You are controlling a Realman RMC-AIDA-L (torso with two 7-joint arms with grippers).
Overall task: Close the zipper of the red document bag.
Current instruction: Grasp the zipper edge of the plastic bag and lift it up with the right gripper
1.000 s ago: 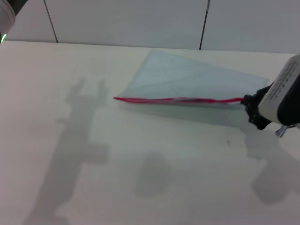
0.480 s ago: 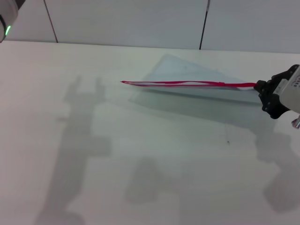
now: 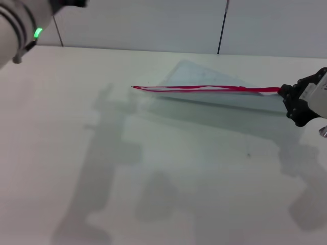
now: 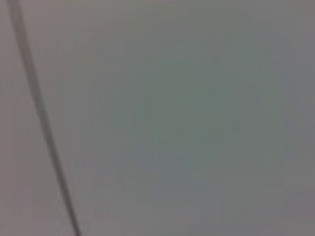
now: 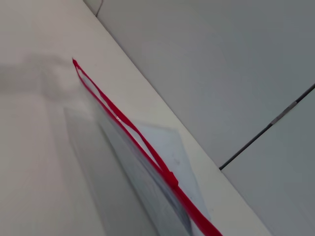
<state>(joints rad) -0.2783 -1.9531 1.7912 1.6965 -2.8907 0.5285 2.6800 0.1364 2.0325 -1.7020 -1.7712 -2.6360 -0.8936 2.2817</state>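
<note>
Red document bag [image 3: 204, 81]: translucent pale blue-grey pouch, upper centre-right of the head view, on the white table [image 3: 153, 168]; its red-trimmed long edge is lifted off the surface, the far part lying toward the back of the table. Zipper [image 3: 204, 89]: bright red strip running across the raised edge from a free end near upper centre to the right edge of the frame; in the right wrist view the zipper [image 5: 133, 132] shows two strands apart over the far stretch, meeting at a small red slider [image 5: 171, 178] in the lower centre. Right gripper [image 3: 286, 98]: right edge of the head view, black fingers clamped on the zipper's right end. Left gripper: only the arm [image 3: 20, 25] shows, upper left corner, raised well apart from the bag; jaw state cannot be told.
</note>
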